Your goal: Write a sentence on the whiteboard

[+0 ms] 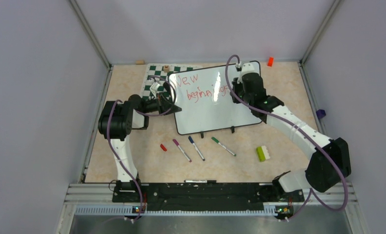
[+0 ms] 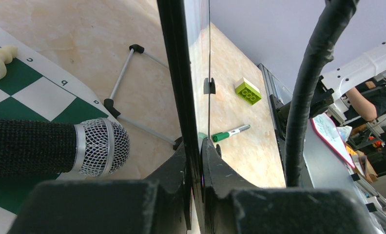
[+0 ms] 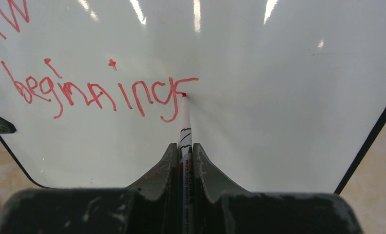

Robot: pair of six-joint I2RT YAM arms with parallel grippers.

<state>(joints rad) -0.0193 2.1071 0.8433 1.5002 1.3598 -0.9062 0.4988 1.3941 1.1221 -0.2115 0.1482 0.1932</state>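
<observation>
**Two lines written — a third to place**

The right gripper [image 3: 183, 148] is clamped on a red marker [image 3: 185, 124], whose long axis runs straight out from the jaws to touch the whiteboard [image 3: 288, 122], mid-table, at the last letter of the sentence [image 3: 98, 92]. Bare board lies nearer the arms than the tip — probably the third line's place. The left gripper [image 2: 195, 151] pinches the board's left edge.

A green-and-white chessboard mat [image 1: 152, 80] lies far back, a pale chess piece [image 1: 166, 68] on it; nearer, a red cap [image 1: 163, 147] and purple marker [image 1: 181, 149], blue marker [image 1: 196, 147] and green marker [image 1: 223, 146] lie side by side; a lime brick [image 1: 263, 153] sits to their right.
</observation>
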